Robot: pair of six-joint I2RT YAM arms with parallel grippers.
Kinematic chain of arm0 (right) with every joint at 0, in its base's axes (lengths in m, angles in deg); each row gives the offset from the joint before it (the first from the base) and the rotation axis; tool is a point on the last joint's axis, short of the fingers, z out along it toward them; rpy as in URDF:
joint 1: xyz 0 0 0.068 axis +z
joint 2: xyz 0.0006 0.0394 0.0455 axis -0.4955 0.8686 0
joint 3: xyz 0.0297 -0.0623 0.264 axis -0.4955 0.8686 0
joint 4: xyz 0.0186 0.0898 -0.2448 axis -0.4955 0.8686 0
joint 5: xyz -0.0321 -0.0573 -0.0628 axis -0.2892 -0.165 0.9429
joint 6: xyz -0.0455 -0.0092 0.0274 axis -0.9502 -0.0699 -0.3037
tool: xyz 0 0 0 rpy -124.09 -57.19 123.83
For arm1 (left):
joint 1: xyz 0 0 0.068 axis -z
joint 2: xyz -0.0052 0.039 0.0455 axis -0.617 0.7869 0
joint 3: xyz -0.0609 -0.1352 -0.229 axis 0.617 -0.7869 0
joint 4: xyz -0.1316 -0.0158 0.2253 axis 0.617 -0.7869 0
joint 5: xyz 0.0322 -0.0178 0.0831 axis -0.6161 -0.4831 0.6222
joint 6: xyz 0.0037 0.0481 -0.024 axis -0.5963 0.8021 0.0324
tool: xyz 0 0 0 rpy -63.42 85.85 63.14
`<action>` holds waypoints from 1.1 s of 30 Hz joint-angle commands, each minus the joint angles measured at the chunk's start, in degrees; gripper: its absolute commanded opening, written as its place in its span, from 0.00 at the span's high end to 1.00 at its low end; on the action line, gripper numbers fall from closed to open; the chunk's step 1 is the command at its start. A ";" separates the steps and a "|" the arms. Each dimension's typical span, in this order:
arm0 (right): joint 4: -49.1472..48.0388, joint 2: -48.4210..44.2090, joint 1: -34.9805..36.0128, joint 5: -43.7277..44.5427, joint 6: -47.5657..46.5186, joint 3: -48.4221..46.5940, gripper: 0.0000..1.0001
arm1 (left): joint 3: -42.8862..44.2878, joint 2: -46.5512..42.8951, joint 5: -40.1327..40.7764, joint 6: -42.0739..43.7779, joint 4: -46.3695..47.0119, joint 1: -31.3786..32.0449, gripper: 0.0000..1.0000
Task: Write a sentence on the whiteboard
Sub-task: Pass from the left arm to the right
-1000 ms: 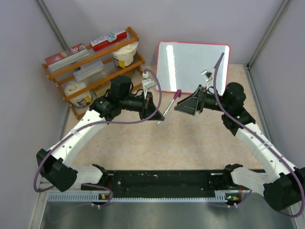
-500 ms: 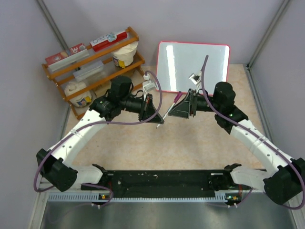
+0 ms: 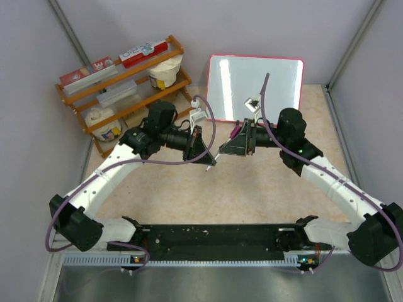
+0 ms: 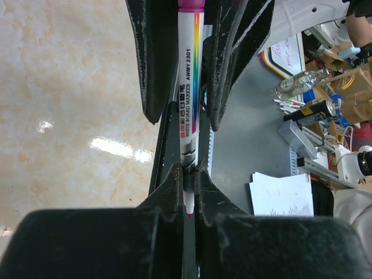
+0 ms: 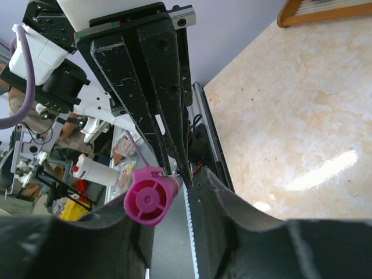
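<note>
You're closing the right gripper (image 5: 174, 195) in from wide open, jaws narrowing around the barrel by the magenta plastic cap (image 5: 150, 200) of the white rainbow-striped whiteboard marker (image 4: 189, 87); can't tell if it's clamping yet. The left gripper (image 4: 187, 177) is pinching the barrel tight. The red-framed glossy white whiteboard (image 3: 255, 82) is standing behind the arms, blank, so the writing is still to come.

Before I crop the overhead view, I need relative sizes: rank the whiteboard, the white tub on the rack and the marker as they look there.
1. whiteboard
2. white tub
3. marker, thin and only partly visible
</note>
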 commanded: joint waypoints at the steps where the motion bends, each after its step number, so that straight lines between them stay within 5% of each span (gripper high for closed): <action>1: -3.81 0.29 0.80 -1.88 0.34 -3.29 0.70 | 1.19 -0.12 -1.49 1.90 -0.24 0.07 1.00; 6: -2.93 0.38 1.24 -2.67 -0.89 -3.02 0.98 | 1.80 -0.12 -1.49 2.77 -1.38 0.07 1.00; 17: -0.39 -1.55 1.24 -0.83 -3.26 -2.23 1.00 | 3.74 0.67 1.05 5.85 -5.25 -0.01 1.00; 18: 0.58 -1.72 1.24 0.13 -3.70 -2.32 1.00 | 3.82 0.50 1.67 5.94 -5.34 0.07 0.97; 24: 5.33 -2.51 1.24 9.00 -5.73 -1.53 1.00 | 2.60 -2.22 7.73 4.02 -2.37 -0.54 0.39; 27: 4.28 -4.09 1.24 13.13 -4.76 -0.39 1.00 | 0.14 -4.33 9.23 1.82 1.77 -1.15 0.30; 33: 0.60 -10.94 1.24 25.70 -0.46 5.57 1.00 | -0.48 -4.96 13.53 1.55 2.22 -1.33 0.28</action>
